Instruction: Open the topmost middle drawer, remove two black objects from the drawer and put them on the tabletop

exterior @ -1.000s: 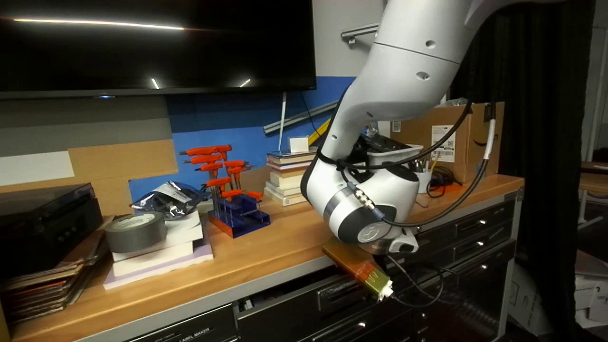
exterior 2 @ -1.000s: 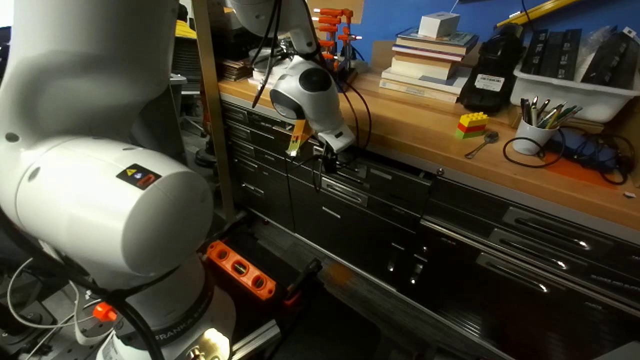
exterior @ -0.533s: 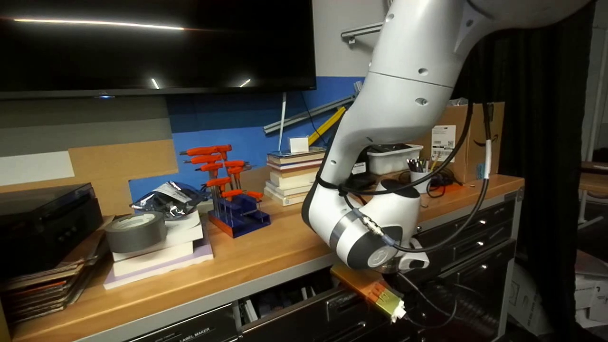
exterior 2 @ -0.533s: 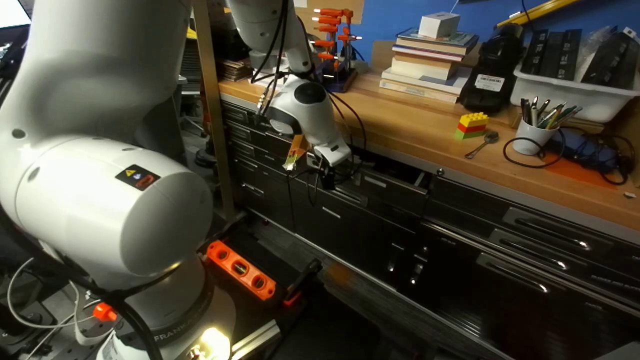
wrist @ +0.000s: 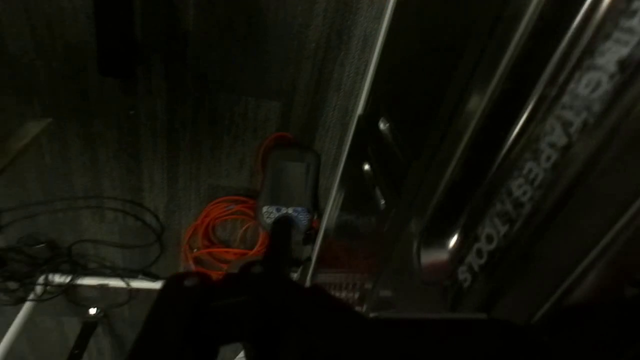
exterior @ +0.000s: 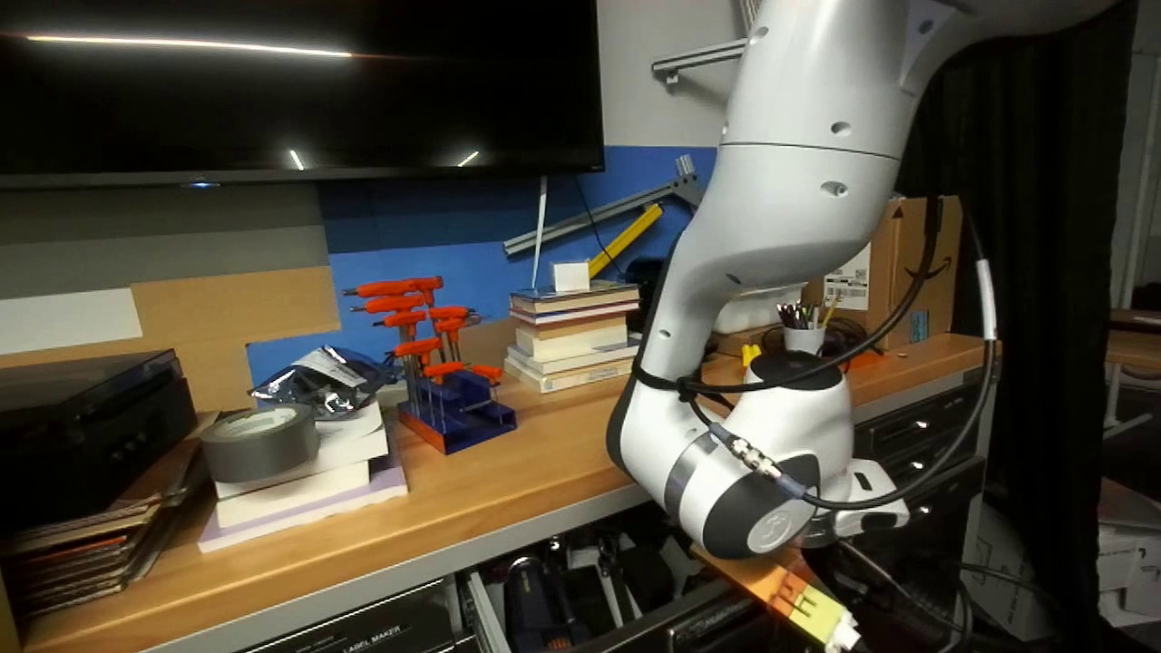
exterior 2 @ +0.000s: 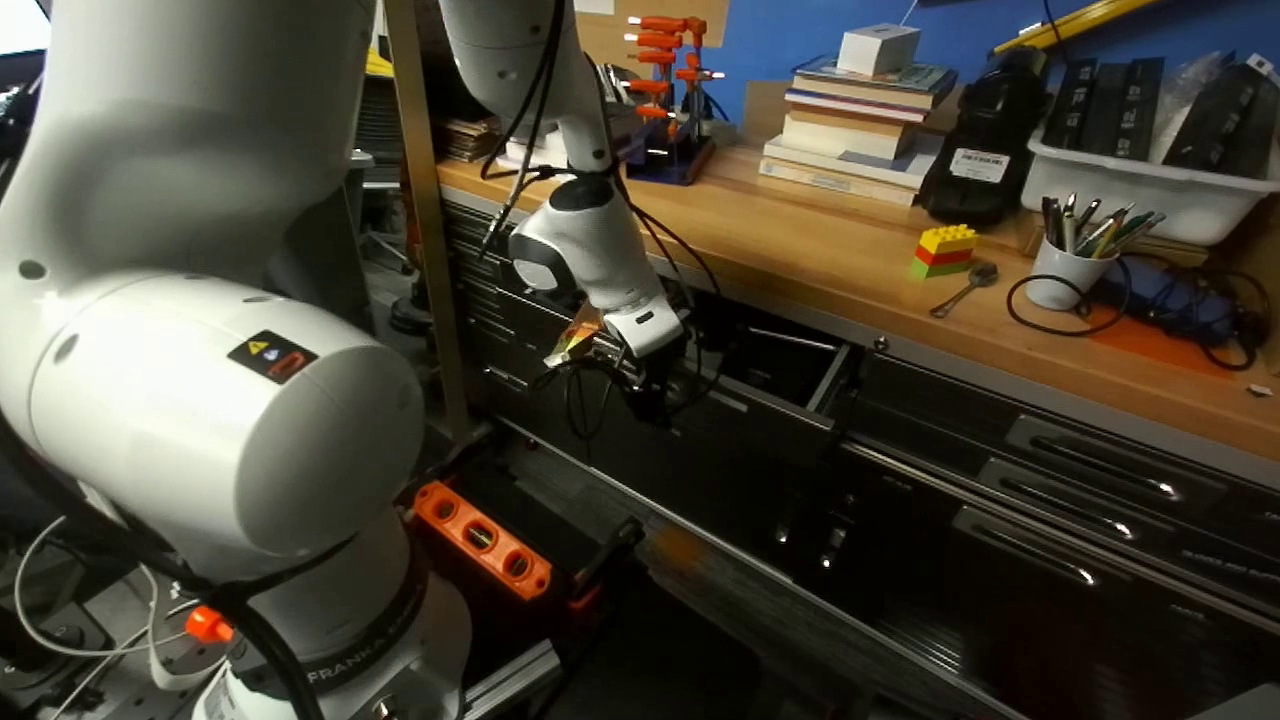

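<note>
Likely on the opening step, with drawer part out, beneath bench top. See gripper just outside drawer's front, with fingers spread and nothing visibly pinched; can't tell whether touching it. Note drawer's long axis parallel to its front. To get drawer further out, pull square to that axis, away from drawer's inside. To reach in, rise over drawer's front first, then go inward. Find dark tools inside drawer; can't say which two to take.

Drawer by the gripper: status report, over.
Gripper open. Drawer standing open, dark items inside. Arm hiding part of it in an exterior view.
</note>
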You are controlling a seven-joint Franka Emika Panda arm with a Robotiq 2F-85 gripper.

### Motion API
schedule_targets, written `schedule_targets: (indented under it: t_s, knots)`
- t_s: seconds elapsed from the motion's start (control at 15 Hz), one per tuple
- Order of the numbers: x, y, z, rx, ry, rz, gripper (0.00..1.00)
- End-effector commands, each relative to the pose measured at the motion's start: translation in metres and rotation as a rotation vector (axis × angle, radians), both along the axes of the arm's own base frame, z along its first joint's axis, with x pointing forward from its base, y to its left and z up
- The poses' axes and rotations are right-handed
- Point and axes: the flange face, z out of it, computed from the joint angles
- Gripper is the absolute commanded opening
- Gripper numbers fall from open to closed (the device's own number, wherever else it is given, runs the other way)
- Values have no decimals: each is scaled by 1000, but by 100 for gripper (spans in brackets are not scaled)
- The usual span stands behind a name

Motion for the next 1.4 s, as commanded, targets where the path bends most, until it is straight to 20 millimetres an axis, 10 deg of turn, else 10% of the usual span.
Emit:
schedule_targets:
  t_s: [0.0, 0.67, 1.33]
  knots:
    - [-32, -25, 1, -87, 144, -77, 100]
    - [-14, -47, 63, -172, 444, -27, 100]
    - [34, 14, 109, 5, 325, 526, 100]
